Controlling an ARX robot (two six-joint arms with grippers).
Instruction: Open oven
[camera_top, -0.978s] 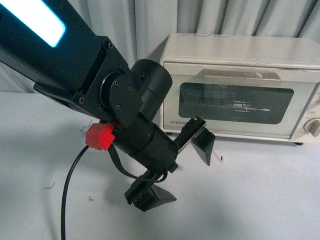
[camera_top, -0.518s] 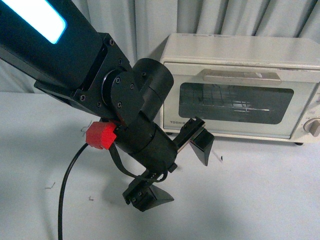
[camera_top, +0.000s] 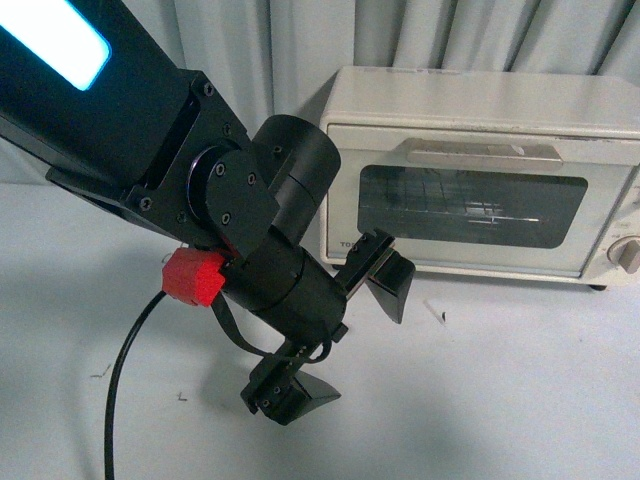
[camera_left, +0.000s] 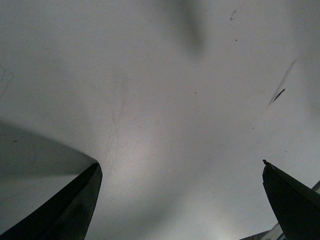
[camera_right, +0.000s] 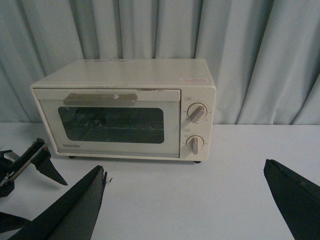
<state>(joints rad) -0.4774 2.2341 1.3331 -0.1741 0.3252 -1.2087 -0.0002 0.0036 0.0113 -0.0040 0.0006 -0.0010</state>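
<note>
In the front view, the oven (camera_top: 480, 180) stands at upper right on the worktop (camera_top: 520, 400), door shut and handle (camera_top: 483, 153) untouched. The left pincer (camera_top: 350, 345) hangs released at centre, short of it. The left wrist view shows only worktop. In the right wrist view, the right pincer (camera_right: 184, 167) is released and empty, and the oven at upper left is closed; the opening is all left to do.

Oven (camera_top: 480, 170) sits at the back of the tabletop (camera_top: 520, 380), right of centre, curtain (camera_top: 300, 40) behind it. Handle (camera_top: 483, 153) runs across the door top; two knobs (camera_right: 196, 113) stacked at its right. Left hand (camera_top: 365, 355) hangs above the tabletop before the oven's left end, apart from it. Right hand (camera_right: 185, 210) is further out, facing the door.
</note>
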